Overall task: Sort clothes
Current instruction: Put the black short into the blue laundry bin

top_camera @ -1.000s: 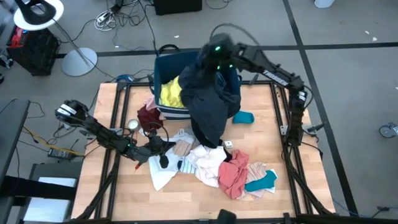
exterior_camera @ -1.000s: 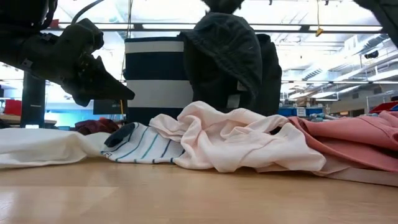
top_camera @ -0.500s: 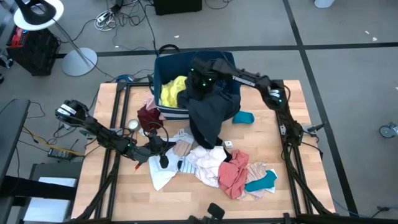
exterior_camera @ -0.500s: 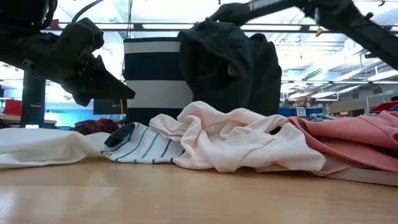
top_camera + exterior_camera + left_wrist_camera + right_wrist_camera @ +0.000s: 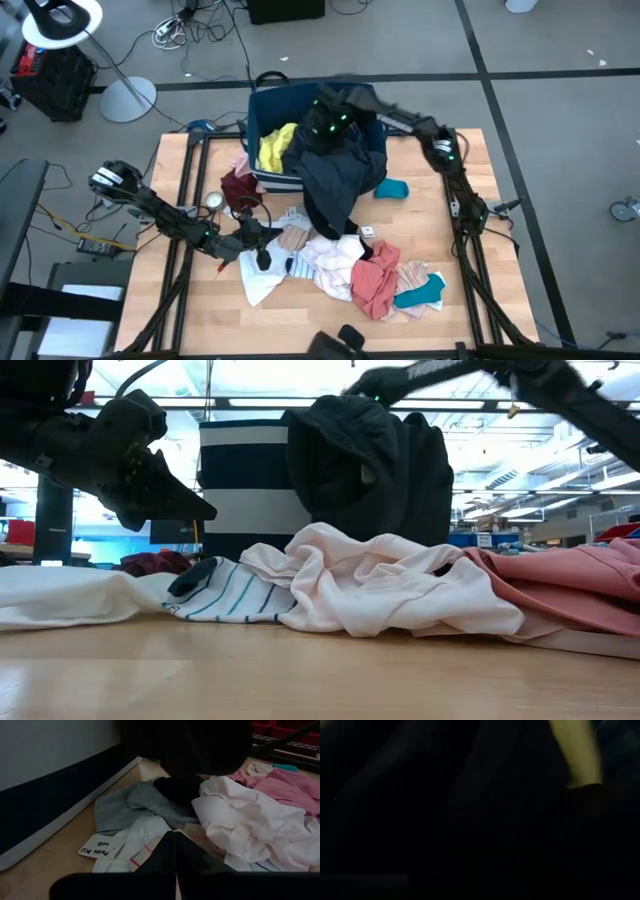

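Grey floor with cables and a lamp stand surrounds the wooden worktop (image 5: 200, 310), and a navy bin with white stripes (image 5: 268, 178) sits at its far edge, near the middle. The right end effector (image 5: 330, 118) is over that bin, buried in the top of a dark grey garment (image 5: 335, 185). That garment drapes over the bin's near rim and trails down onto the worktop towards the pile, which looks like the reason the arm is so far forward: it is delivering the piece to the bin, and only part of it is inside. I cannot tell from here whether its fingers are gripping the cloth or have let go; its own camera sees only darkness. A yellow garment (image 5: 275, 148) already lies in the bin.

The left end effector (image 5: 262, 237) waits low, just left of the worktop's centre, fingers closed on nothing, its tip next to the heap. Unsorted clothes lie across the near middle: a white piece (image 5: 262, 282), a pale pink one (image 5: 335, 262), a salmon one (image 5: 378, 280), a teal one (image 5: 418, 292). A maroon garment (image 5: 238, 188) lies against the bin's left side, and another teal item (image 5: 392, 189) by its right. A small handwritten tag (image 5: 101, 845) lies near the left arm.
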Tool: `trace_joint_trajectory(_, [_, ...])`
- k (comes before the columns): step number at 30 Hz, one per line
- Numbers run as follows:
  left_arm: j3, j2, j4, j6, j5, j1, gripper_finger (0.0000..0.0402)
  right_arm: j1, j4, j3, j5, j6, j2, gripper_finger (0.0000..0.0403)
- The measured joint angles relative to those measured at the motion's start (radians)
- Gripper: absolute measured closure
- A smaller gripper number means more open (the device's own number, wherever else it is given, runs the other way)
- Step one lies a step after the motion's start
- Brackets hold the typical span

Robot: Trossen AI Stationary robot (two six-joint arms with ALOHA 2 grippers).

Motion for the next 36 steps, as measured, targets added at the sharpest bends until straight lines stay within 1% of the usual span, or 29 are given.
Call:
trace_joint_trajectory(2, [0.0,0.0,0.002,0.0,0.0,0.0,0.0401,-0.007,0.008,0.0,0.019,-0.015,-0.07,0.0216])
trace_joint_trajectory(6, [0.0,0.0,0.002,0.0,0.0,0.0,0.0401,-0.006,0.018,0.0,0.114,-0.053,-0.214,0.0217])
trace_joint_trajectory(8, [0.0,0.0,0.002,0.0,0.0,0.0,0.0401,-0.004,0.013,0.002,0.119,-0.072,-0.291,0.0216])
trace_joint_trajectory(11, [0.0,0.0,0.002,0.0,0.0,0.0,0.0401,0.027,-0.023,0.002,0.12,-0.084,-0.387,0.0216])
trace_joint_trajectory(14, [0.0,0.0,0.002,0.0,-0.001,0.0,0.0401,0.091,-0.074,0.002,0.164,-0.087,-0.46,0.0217])
trace_joint_trajectory(18, [0.0,0.0,0.002,0.0,-0.001,0.0,0.0401,0.205,-0.173,0.002,0.303,-0.082,-0.524,0.0217])
trace_joint_trajectory(25, [0.0,0.0,0.002,0.0,-0.001,0.0,0.0401,0.431,-0.339,-0.01,0.589,0.003,-0.551,0.0218])
trace_joint_trajectory(28, [0.0,0.0,0.001,0.0,-0.001,0.0,0.0401,0.51,-0.36,-0.085,0.688,0.051,-0.571,0.0219])
trace_joint_trajectory(30, [0.0,0.0,0.001,0.0,-0.002,0.0,0.0401,0.555,-0.356,-0.164,0.724,0.092,-0.595,0.022])
trace_joint_trajectory(33, [0.0,0.0,0.002,0.0,-0.002,0.0,0.0401,0.615,-0.323,-0.321,0.778,0.171,-0.644,0.022])
trace_joint_trajectory(36, [0.0,0.0,0.002,0.0,-0.002,0.0,0.0401,0.671,-0.216,-0.517,0.837,0.239,-0.704,0.022])
